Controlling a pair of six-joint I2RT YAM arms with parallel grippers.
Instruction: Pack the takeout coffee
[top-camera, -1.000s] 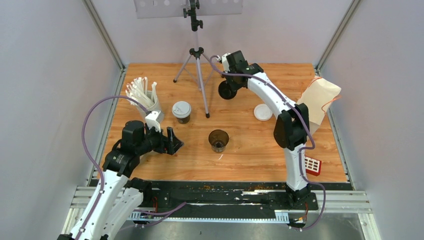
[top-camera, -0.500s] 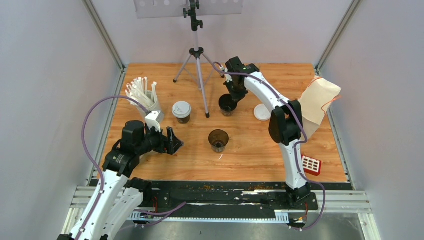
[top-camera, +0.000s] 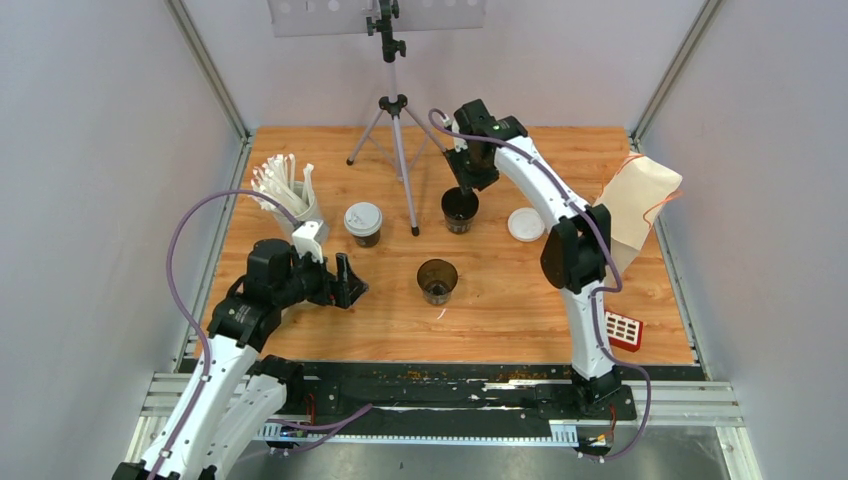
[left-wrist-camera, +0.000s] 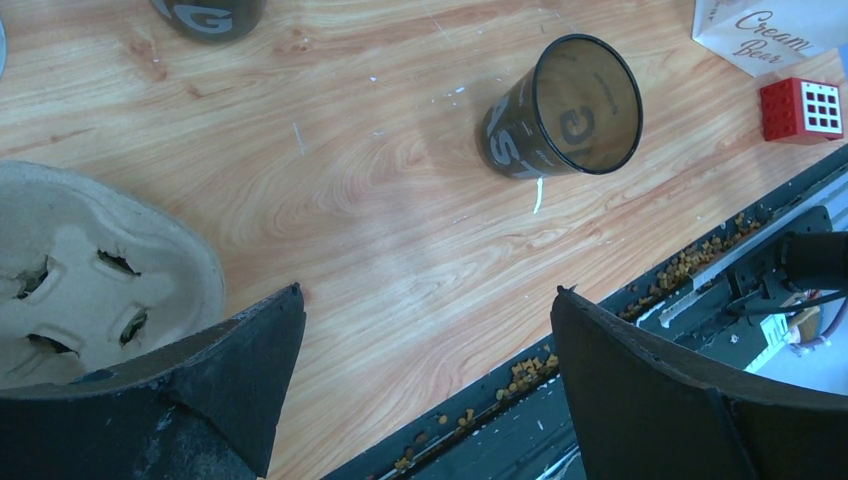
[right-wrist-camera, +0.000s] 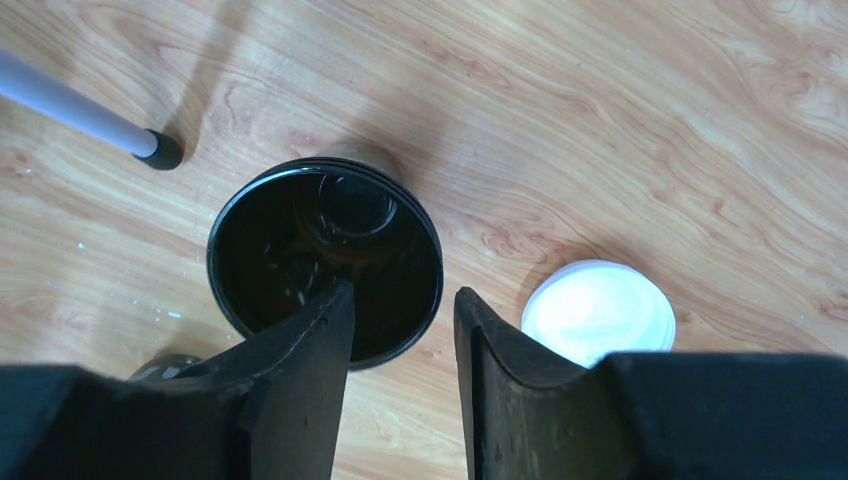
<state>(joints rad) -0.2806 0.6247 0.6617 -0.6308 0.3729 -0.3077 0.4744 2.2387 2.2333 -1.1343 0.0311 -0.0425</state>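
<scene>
Three dark cups stand on the wooden table. One with a white lid (top-camera: 363, 221) is left of centre. An open one (top-camera: 437, 280) stands in the middle and also shows in the left wrist view (left-wrist-camera: 560, 110). A third open cup (top-camera: 460, 208) stands upright under my right gripper (top-camera: 464, 188). In the right wrist view the jaws of my right gripper (right-wrist-camera: 405, 295) straddle this cup's (right-wrist-camera: 300, 240) near rim with a gap, not pinching it. A loose white lid (top-camera: 526, 224) lies right of it (right-wrist-camera: 598, 312). My left gripper (top-camera: 352, 283) is wide open and empty (left-wrist-camera: 428, 295).
A white cup of straws (top-camera: 290, 195) stands at the left. A light grey pulp tray (left-wrist-camera: 90, 270) lies under my left wrist. A tripod (top-camera: 397, 130) stands at the back. A paper bag (top-camera: 640, 200) leans at the right wall. A red block (top-camera: 625, 330) lies at the front right.
My right gripper set the open cup upright on the table and loosened its jaws. The left arm has barely moved.
</scene>
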